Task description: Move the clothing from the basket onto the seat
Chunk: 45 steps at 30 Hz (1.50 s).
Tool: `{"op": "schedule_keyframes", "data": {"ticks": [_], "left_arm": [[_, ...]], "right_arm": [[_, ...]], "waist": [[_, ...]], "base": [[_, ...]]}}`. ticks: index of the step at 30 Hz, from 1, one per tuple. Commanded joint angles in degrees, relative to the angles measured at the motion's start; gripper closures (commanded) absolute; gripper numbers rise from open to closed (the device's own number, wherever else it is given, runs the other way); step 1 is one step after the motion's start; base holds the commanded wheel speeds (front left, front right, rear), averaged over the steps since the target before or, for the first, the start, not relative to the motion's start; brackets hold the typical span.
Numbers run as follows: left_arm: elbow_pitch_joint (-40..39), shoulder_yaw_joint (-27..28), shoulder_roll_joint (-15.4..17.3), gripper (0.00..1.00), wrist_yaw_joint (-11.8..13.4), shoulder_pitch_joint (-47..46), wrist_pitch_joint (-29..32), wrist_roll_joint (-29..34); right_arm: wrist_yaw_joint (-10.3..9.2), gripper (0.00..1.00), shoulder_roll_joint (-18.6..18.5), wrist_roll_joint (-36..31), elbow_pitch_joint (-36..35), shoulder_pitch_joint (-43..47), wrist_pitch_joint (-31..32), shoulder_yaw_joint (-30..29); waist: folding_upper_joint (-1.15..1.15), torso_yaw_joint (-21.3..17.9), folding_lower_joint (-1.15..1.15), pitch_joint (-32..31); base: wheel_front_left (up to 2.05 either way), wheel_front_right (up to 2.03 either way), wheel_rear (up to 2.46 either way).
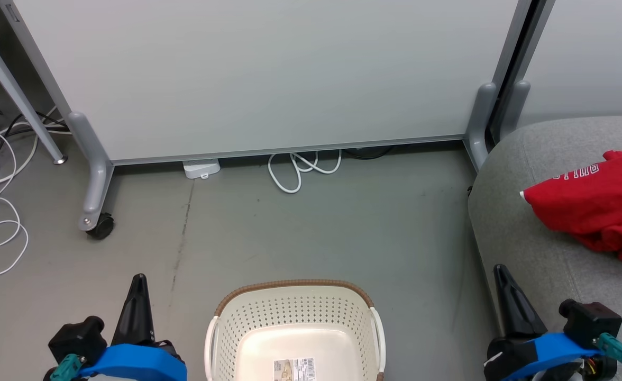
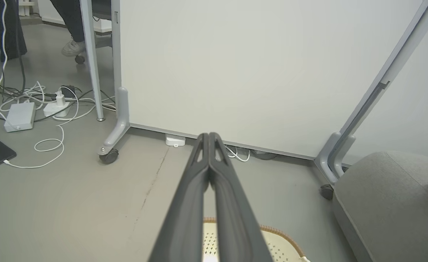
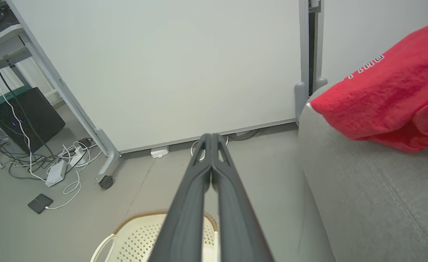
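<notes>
Red clothing point(image 1: 596, 211) lies on the seat point(image 1: 528, 254), to the right of the garment-free basket point(image 1: 290, 309), nearer the right gripper point(image 1: 501, 272); both it and the left gripper point(image 1: 139, 280) are pressed together, empty

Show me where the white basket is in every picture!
Head view: the basket is at the bottom middle.
Left wrist view: the basket is at the bottom edge, right of middle, just a sliver.
Right wrist view: the basket is at the bottom edge, left of middle.
Shared landmark: the black castor wheel under the white panel, up and left of the basket each time.
</notes>
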Motion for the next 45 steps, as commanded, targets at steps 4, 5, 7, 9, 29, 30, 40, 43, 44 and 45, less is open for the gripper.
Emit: {"op": "schedule_keyframes", "data": {"ticks": [4, 5, 7, 9, 29, 30, 40, 43, 44, 45], "left_arm": [[-1.5, 0.6, 0.2, 1.00, -0.2, -1.8, 1.2, -6.0], [-1.6, 0.6, 0.2, 1.00, -0.2, -1.9, 1.4, -7.0], [-1.8, 0.7, 0.2, 1.00, -0.1, -1.9, 1.8, -9.1], [-2.0, 0.8, 0.3, 1.00, -0.1, -2.0, 2.3, -11.1], [-3.5, 1.8, 0.3, 1.00, 0.3, -2.7, 6.4, -27.9], [-3.6, 1.8, 0.3, 1.00, 0.3, -2.8, 6.6, -28.7], [-4.1, 2.3, 0.3, 1.00, 0.5, -3.1, 8.5, -36.1], [-4.3, 2.4, 0.3, 1.00, 0.4, -3.2, 9.0, -38.2], [-4.3, 2.4, 0.3, 1.00, 0.4, -3.2, 9.1, -38.9], [-4.4, 2.5, 0.3, 1.00, 0.4, -3.2, 9.3, -39.6]], "right_arm": [[0.00, 1.00, 0.0, 6.1, -1.2, -1.3, 1.5, -0.7], [0.00, 1.00, 0.0, 7.1, -1.2, -1.3, 1.8, -0.8], [0.00, 1.00, 0.0, 9.1, -1.3, -1.4, 2.3, -1.0], [0.00, 1.00, 0.1, 11.1, -1.3, -1.5, 2.8, -1.2], [0.00, 1.00, 0.2, 27.8, -1.7, -2.3, 7.0, -2.8], [0.00, 1.00, 0.2, 28.5, -1.7, -2.4, 7.3, -2.9], [0.00, 1.00, 0.2, 35.9, -1.9, -2.7, 9.2, -3.6], [0.00, 1.00, 0.2, 38.1, -1.9, -2.8, 9.7, -3.8], [0.00, 1.00, 0.2, 38.7, -1.9, -2.8, 9.9, -3.9], [0.00, 1.00, 0.2, 39.4, -1.9, -2.9, 10.1, -4.0]], "waist": [[0.00, -0.1, 0.00, 0.0], [0.00, -0.1, 0.00, 0.0], [0.00, -0.2, 0.00, -0.1], [0.00, -0.2, 0.00, -0.1], [0.00, -0.6, 0.00, -0.2], [0.00, -0.6, 0.00, -0.3], [0.00, -0.8, 0.00, -0.3], [0.00, -0.9, 0.00, -0.4], [0.00, -0.9, 0.00, -0.4], [0.00, -0.9, 0.00, -0.4]], "base": [[0.00, 0.00, 0.00], [0.00, 0.00, 0.00], [0.00, 0.00, 0.00], [0.00, 0.00, 0.00], [0.00, 0.00, 0.00], [0.00, 0.00, 0.00], [0.00, 0.00, 0.00], [0.00, 0.00, 0.00], [0.00, 0.00, 0.00], [0.00, 0.00, 0.00]]}}
